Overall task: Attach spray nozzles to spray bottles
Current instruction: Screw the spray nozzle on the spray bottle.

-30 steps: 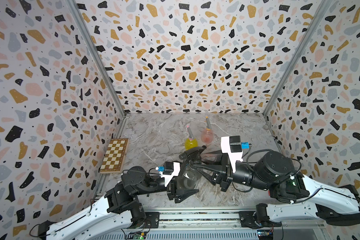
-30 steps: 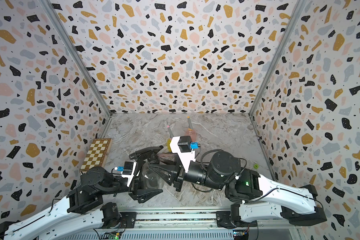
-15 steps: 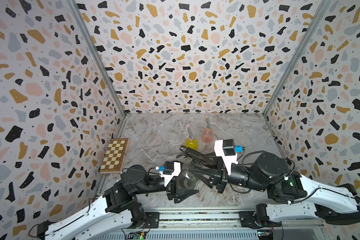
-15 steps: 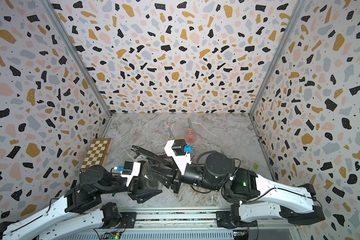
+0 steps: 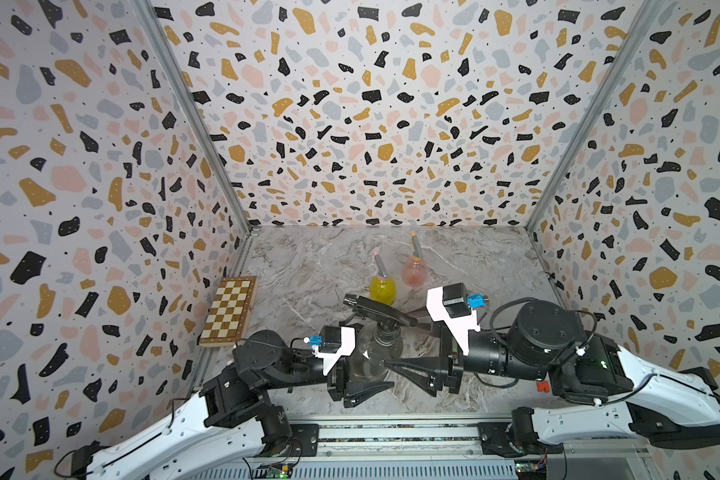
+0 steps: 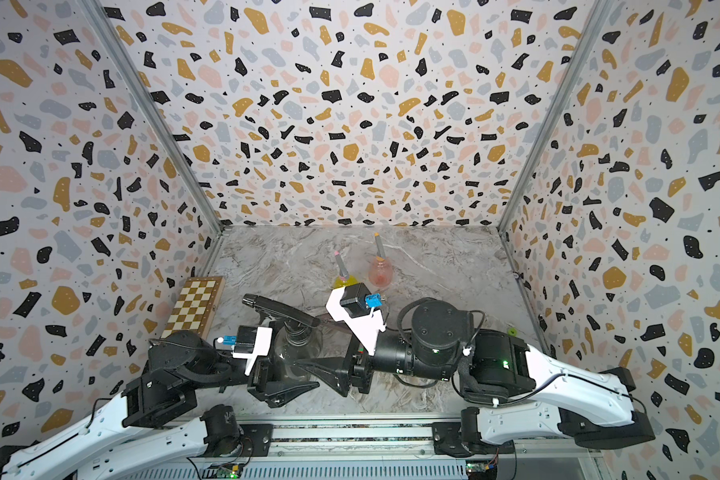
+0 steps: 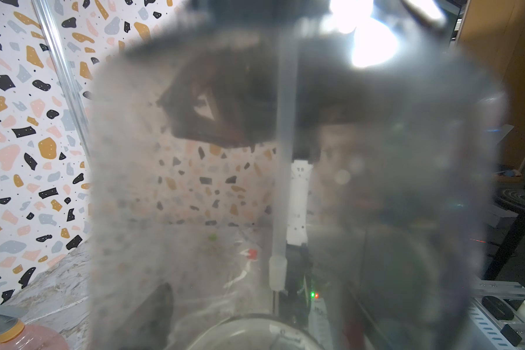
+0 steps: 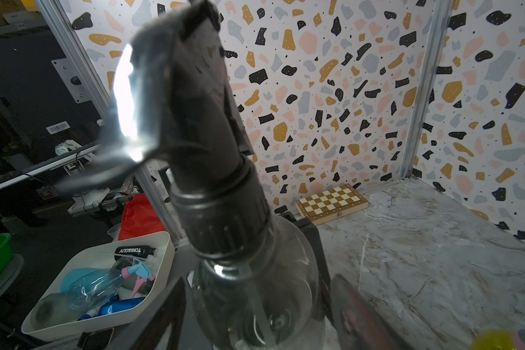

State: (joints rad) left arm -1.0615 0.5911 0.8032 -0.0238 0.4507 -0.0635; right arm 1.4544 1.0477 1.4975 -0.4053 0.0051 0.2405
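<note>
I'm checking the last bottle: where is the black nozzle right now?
In both top views the black nozzle sits on the smoky grey bottle at the table's front, left of centre, in front of the yellow bottle.

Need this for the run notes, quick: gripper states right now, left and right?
Left gripper: closed, holding the smoky grey bottle.
Right gripper: open, jaws spread either side of that bottle, holding nothing.

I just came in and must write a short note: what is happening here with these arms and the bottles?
The left gripper holds the grey bottle upright by its belly. The black nozzle sits on its neck. The right gripper is open beside the bottle, its fingers gripping nothing. Behind them, the yellow bottle and the pink bottle stand with grey nozzles on.
</note>
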